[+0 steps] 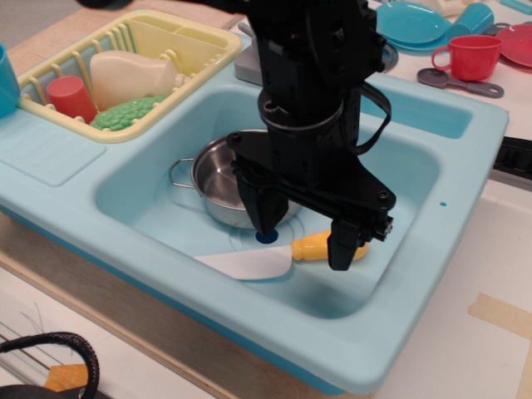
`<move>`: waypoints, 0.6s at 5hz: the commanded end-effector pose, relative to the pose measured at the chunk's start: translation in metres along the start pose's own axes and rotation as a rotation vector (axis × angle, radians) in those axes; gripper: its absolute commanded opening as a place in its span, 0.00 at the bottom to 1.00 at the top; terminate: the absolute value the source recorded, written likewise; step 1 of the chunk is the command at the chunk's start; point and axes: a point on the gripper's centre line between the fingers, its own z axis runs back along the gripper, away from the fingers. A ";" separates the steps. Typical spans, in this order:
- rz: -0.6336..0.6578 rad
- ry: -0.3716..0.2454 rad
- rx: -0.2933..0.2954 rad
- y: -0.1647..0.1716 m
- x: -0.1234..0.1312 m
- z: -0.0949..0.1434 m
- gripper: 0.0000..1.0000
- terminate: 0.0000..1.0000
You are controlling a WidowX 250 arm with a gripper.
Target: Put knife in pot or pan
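Observation:
The knife (266, 259) lies flat on the floor of the light-blue sink (166, 179), white blade pointing left, yellow-orange handle to the right. The shiny steel pot (218, 179) stands upright just behind it, partly hidden by my arm. My black gripper (301, 234) hangs over the sink, fingers pointing down and spread wide. One fingertip (264, 223) is above the drain hole, behind the blade's base. The other fingertip (341, 251) overlaps the handle's right end. The gripper is open and holds nothing.
A yellow dish rack (125, 66) at the back left holds a red cup, a cream item and a green item. A red mug (470, 56), a grey spoon (457, 81) and teal dishes (411, 25) sit at the back right. The sink walls enclose the knife and pot.

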 end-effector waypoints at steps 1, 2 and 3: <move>0.000 0.000 0.000 0.000 0.000 0.000 1.00 0.00; -0.178 0.025 -0.051 0.005 0.005 -0.008 1.00 0.00; -0.315 0.019 -0.076 0.005 0.009 -0.012 1.00 0.00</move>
